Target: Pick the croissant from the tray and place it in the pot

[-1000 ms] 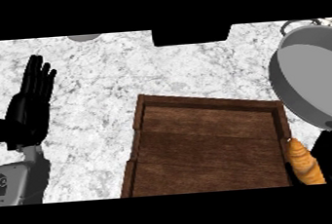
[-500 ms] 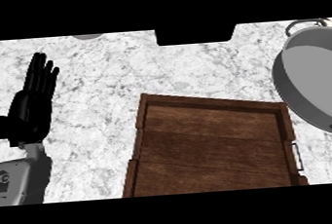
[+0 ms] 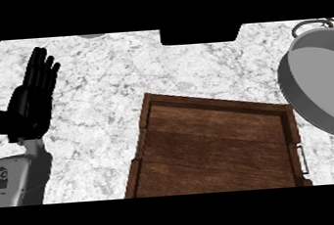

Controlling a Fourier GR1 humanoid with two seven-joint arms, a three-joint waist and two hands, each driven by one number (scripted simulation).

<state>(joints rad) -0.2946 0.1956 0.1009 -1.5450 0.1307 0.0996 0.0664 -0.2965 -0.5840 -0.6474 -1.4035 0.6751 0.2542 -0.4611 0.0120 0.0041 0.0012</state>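
Observation:
The wooden tray (image 3: 215, 140) lies at the centre bottom of the head view with nothing visible on its boards. The grey pot (image 3: 320, 81) sits at the right edge, partly cut off, and its inside looks bare. No croissant shows anywhere now. My left hand (image 3: 33, 97) rests open at the left, fingers straight and pointing up, well away from the tray. My right hand is outside the view.
White marble counter (image 3: 188, 69) surrounds the tray. A dark rectangular object (image 3: 201, 34) sits at the top centre edge. The tray's metal handle (image 3: 302, 159) shows on its right side, close to the pot.
The croissant that showed at the tray's lower right a second ago is gone from view. The view has shifted slightly left. My left hand stays still.

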